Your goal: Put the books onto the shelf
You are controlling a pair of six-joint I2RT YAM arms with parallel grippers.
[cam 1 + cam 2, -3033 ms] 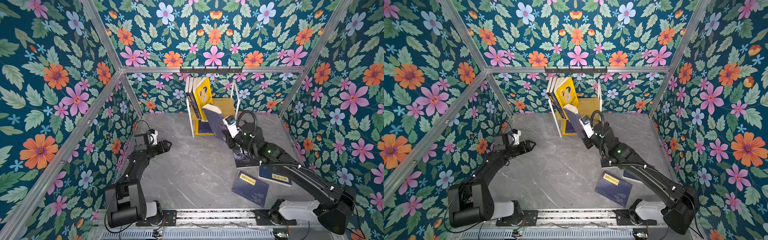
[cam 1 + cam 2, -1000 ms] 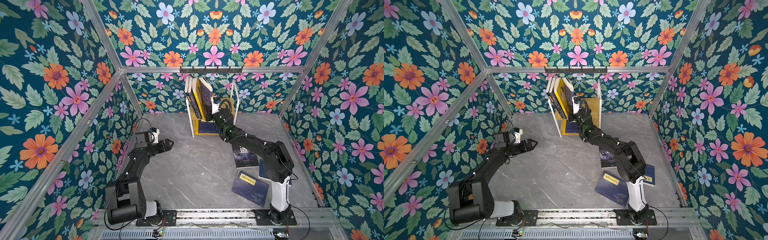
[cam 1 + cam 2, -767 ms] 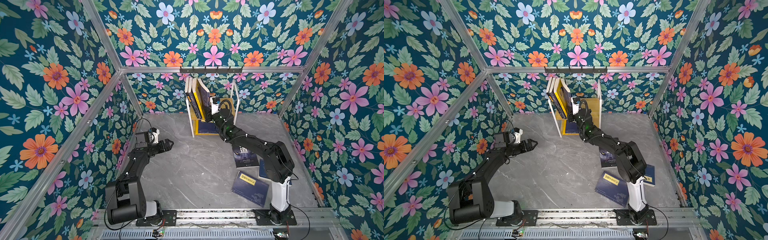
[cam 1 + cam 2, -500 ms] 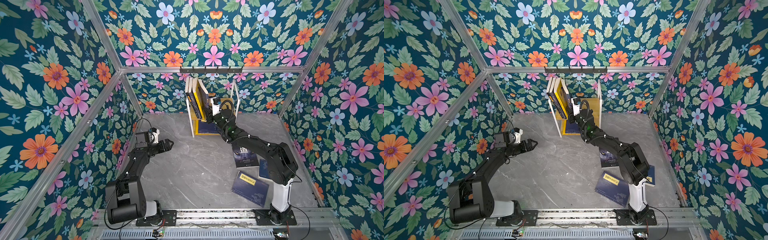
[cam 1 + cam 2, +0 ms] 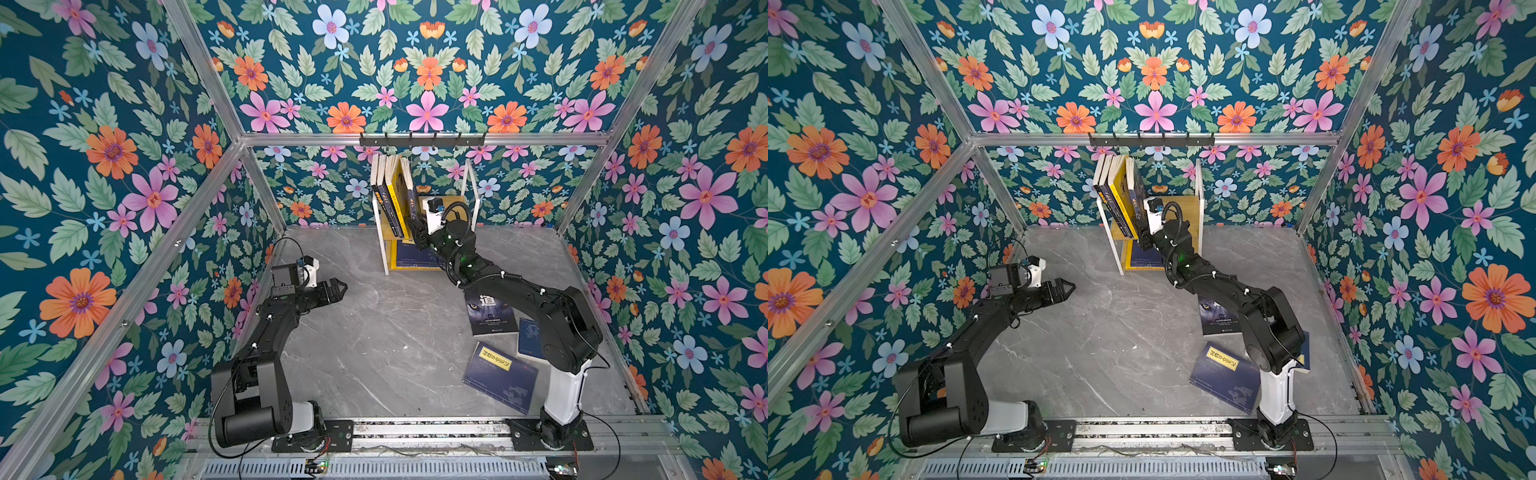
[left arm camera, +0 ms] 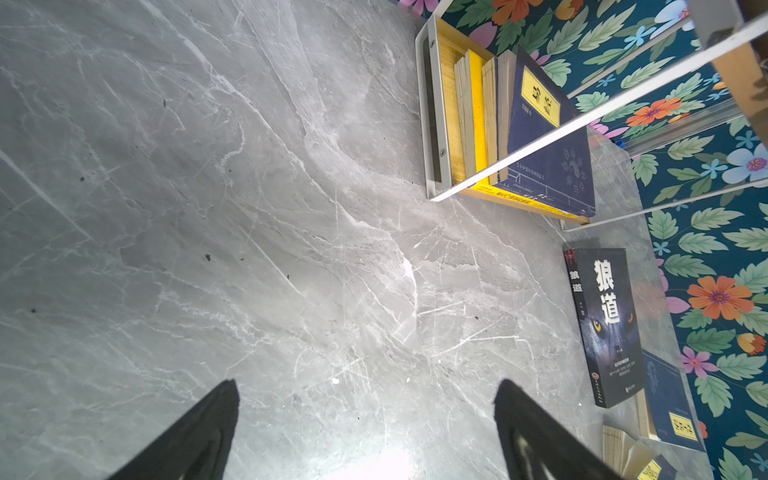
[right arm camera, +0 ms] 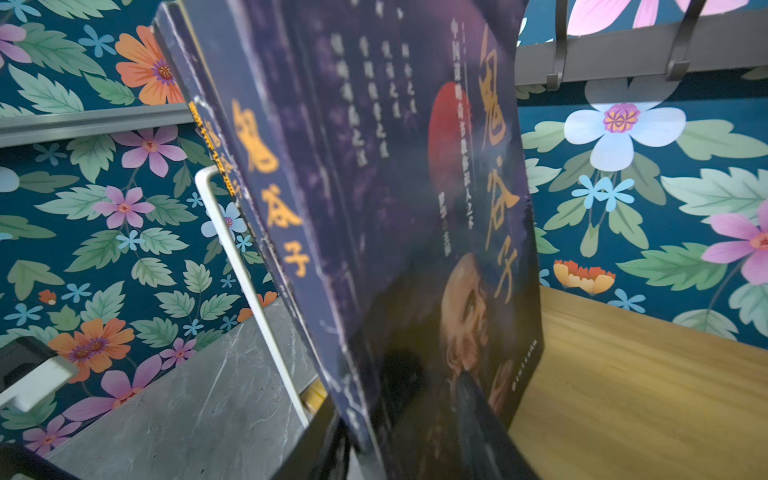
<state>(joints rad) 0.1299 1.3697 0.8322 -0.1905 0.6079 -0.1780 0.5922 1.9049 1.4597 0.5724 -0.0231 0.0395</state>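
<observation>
The shelf [image 5: 455, 205] [image 5: 1183, 208] stands at the back wall. Several books [image 5: 392, 187] [image 5: 1119, 187] lean upright on its upper board, and more lie on the lower board [image 6: 548, 158]. The rightmost is the dark book with an old man's face [image 7: 415, 208]. My right gripper [image 5: 415, 228] [image 7: 399, 432] straddles its lower edge, jaws parted, with a gap at the spine side. A wolf-eye book [image 5: 490, 309] [image 6: 606, 328] and a navy book with a yellow label [image 5: 500, 376] lie on the table. My left gripper [image 5: 338, 289] [image 6: 365, 415] hovers open and empty at the left.
A black hook rail [image 5: 422, 139] hangs on the back wall just above the shelf. Another navy book [image 5: 530, 338] lies partly under the right arm. Floral walls close in three sides. The arms' base rail [image 5: 415, 428] runs along the front edge.
The right arm carried the old man's face book up onto the shelf's upper board. Over the last second its jaws have widened around the book. The left arm has stayed still.
</observation>
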